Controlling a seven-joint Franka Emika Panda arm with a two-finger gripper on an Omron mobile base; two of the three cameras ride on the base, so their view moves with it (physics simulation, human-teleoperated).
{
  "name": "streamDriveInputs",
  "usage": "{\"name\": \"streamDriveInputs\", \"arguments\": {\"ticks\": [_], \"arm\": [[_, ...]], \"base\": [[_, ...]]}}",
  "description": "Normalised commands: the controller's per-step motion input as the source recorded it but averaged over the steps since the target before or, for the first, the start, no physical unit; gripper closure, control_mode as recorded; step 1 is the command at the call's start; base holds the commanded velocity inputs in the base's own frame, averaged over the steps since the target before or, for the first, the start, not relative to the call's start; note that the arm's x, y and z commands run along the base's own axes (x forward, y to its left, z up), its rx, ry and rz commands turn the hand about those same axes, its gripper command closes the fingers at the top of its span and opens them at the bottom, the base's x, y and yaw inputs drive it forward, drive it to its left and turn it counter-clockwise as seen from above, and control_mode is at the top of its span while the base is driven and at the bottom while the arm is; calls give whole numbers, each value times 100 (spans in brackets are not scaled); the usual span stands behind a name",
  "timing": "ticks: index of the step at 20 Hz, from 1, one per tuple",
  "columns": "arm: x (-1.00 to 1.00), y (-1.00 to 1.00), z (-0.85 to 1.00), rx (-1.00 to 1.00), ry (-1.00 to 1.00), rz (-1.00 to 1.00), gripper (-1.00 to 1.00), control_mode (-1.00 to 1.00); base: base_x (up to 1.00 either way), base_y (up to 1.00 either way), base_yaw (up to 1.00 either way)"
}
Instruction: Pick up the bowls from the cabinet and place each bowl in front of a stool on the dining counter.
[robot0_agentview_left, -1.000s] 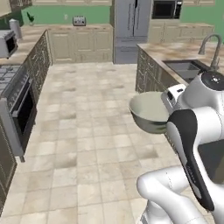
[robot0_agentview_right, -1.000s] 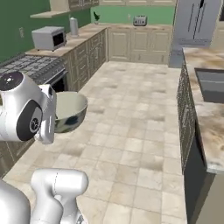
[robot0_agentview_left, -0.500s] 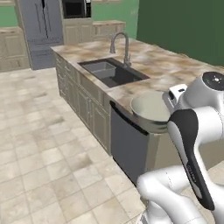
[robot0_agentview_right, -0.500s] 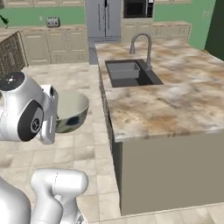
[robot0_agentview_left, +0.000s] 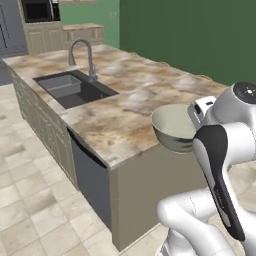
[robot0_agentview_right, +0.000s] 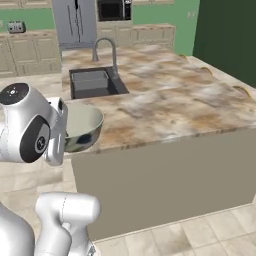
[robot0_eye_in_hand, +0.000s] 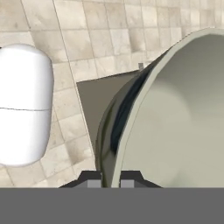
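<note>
Carrying step, judging by the layout. Sink (robot0_agentview_left: 75, 89) and tap (robot0_agentview_left: 82, 56) at left, dining counter (robot0_agentview_left: 130, 105) mid-frame, bowl (robot0_agentview_left: 173, 128) at right, held level short of the counter's near end. Gripper (robot0_eye_in_hand: 110, 180) clamped on the bowl's rim. Next: turning further right with the arm held still, then lowering.

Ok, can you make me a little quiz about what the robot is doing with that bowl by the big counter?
1. True or false: the gripper pinches the rim of the bowl.
2. What is set into the dining counter? A) a stove B) a dark sink C) a toaster
3. Fill in: a curved steel ____ stands beside the sink.

Key: 1 true; 2 B; 3 tap.
</note>
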Motion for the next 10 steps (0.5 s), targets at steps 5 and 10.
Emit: {"name": "streamDriveInputs", "arguments": {"ticks": [5,10], "arm": [[0,0,0,0,0,0,100,100],[0,0,0,0,0,0,100,100]], "base": [[0,-100,0],[3,-100,0]]}}
